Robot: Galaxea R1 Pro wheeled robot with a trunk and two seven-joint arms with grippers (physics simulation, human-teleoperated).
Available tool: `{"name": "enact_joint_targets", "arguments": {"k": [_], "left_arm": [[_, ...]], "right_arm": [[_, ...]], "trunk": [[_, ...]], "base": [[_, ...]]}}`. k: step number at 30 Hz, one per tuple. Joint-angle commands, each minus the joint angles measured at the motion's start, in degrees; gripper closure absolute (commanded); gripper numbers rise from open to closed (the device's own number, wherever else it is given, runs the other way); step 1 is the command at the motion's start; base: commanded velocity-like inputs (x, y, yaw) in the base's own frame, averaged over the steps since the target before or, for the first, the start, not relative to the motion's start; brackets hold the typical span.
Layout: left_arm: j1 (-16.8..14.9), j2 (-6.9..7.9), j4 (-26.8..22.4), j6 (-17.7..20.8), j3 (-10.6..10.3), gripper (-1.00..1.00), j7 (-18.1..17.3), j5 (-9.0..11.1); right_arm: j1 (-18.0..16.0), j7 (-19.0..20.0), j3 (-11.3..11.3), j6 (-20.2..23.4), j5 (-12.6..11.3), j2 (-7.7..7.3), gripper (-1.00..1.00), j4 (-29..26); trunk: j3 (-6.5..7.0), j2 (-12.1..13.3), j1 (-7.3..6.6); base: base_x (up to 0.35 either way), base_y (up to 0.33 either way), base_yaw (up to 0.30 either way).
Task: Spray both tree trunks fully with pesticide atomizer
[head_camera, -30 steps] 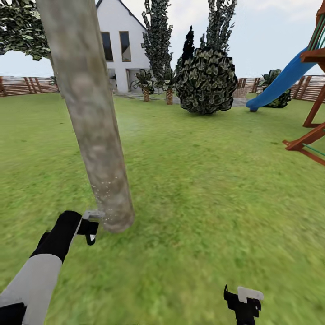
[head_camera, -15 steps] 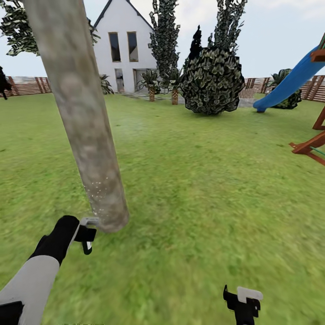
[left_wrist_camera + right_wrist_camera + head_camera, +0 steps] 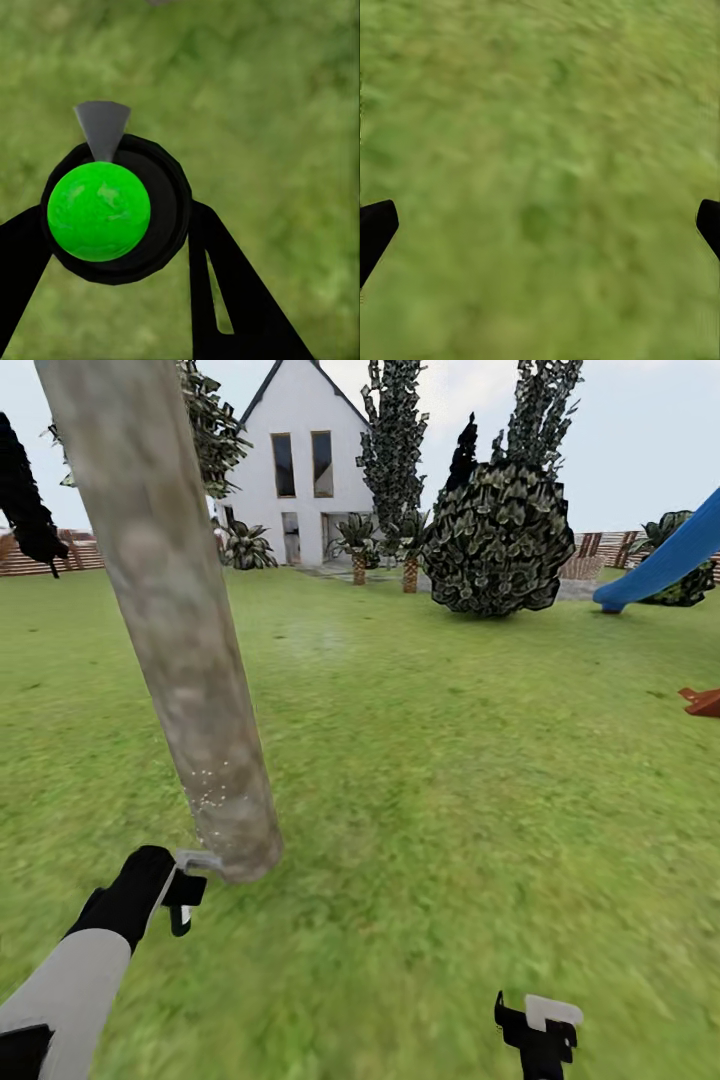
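left gripper [image 3: 112, 247]: clamped on pesticide atomizer [image 3: 105, 206], beside tree trunk [image 3: 180, 630] base | right gripper [image 3: 540, 225]: fingers spread, over grass [image 3: 450, 760]

The tree trunk [image 3: 190, 660] stands front-left on the grass [image 3: 450, 780]; house [image 3: 300, 470] seemingly far behind.

Grass lawn [image 3: 450, 760] bears a tree trunk [image 3: 190, 660] and bush [image 3: 497, 540].
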Motion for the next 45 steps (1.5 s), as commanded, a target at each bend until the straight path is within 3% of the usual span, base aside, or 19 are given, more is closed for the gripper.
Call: {"name": "enact_joint_targets", "arguments": {"k": [1, 5, 11, 20, 23, 25, 29, 34, 38, 40, 41, 44, 45], "left_arm": [[-0.06, -1.04, 0.21, -0.09, 0.35, 1.0, -0.49, -1.17], [-0.06, -1.42, 0.23, -0.16, 0.47, 1.0, -0.48, -1.23], [1.73, -0.35, 0.47, -0.4, 1.3, 1.0, -0.48, -1.46], [2.14, -3.13, 0.71, -0.43, 1.77, 1.0, -0.31, -1.25], [2.5, -2.3, 0.86, -0.43, 2.16, 1.0, -0.31, -1.55], [4.17, -0.71, 0.84, -0.49, 2.44, 1.0, -0.23, -1.64], [4.5, -1.19, 0.84, -3.24, 2.57, 1.0, -0.22, -1.38], [4.54, -0.93, 1.21, -3.76, 2.69, 1.0, 0.18, -1.4], [4.64, -0.75, 7.61, -5.55, 2.74, 1.0, 0.22, -1.33], [4.68, -0.71, 12.37, -11.03, 2.87, 1.0, 0.95, -1.33], [4.68, -0.77, 14.01, -13.19, 3.89, 1.0, 2.34, -1.3], [4.69, -1.05, 15.05, -14.7, 8.99, 1.0, 5.14, -1.31], [4.69, -1.12, 15.15, -15.17, 9.8, 1.0, 5.48, -1.32]], "right_arm": [[-0.02, -0.15, -0.44, -0.15, 0.53, 0.0, -1.0, 0.04], [-0.02, -0.15, -0.44, -0.16, 0.52, 0.0, -1.0, 0.04], [-0.02, -0.15, -0.45, -0.15, 0.55, -0.2, -1.0, 0.07], [-0.02, -0.16, -0.44, -0.16, 0.49, 0.0, -1.0, 0.04], [-0.02, -0.15, -0.44, -0.16, 0.5, 0.0, -1.0, 0.04], [-0.02, -0.15, -0.44, -0.14, 0.5, 0.0, -1.0, 0.04], [-0.02, -0.15, -0.44, -0.16, 0.49, 0.0, -1.0, 0.04], [-0.02, -0.15, -0.44, -0.09, 0.56, 0.05, -1.0, 0.04], [-0.02, -0.15, -0.44, -0.08, 0.53, 0.09, -1.0, 0.04], [-0.03, -0.15, -0.44, -0.08, 0.57, 0.09, -1.0, 0.04], [-0.03, -0.15, -0.44, -0.08, 0.58, 0.1, -1.0, 0.04], [-0.02, -0.15, -0.44, -0.07, 0.58, 0.14, -1.0, 0.04], [-0.02, -0.15, -0.44, -0.07, 0.58, 0.16, -1.0, 0.08]], "trunk": [[-0.05, -0.02, 0.01], [-0.05, -0.02, 0.01], [-0.05, -0.02, 0.01], [-0.05, -0.02, 0.01], [-0.05, -0.02, 0.01], [-0.05, -0.02, 0.01], [-0.05, -0.02, 0.01], [-0.05, -0.02, 0.01], [-0.05, -0.02, 0.01], [-0.05, -0.02, 0.01], [-0.05, -0.02, 0.01], [-0.05, -0.02, 0.01], [-0.05, -0.02, 0.01]], "base": [[0.231, -0.199, 0.262], [0.277, -0.15, 0.25], [0.293, -0.129, 0.021], [0.087, -0.24, 0.082], [0.0, -0.083, 0.272], [0.0, -0.006, 0.213], [0.154, -0.119, 0.024], [0.234, -0.182, 0.001], [0.24, -0.185, 0.05], [0.24, -0.185, 0.235], [0.24, -0.185, 0.267], [0.24, -0.185, 0.274], [0.24, -0.185, 0.276]]}}
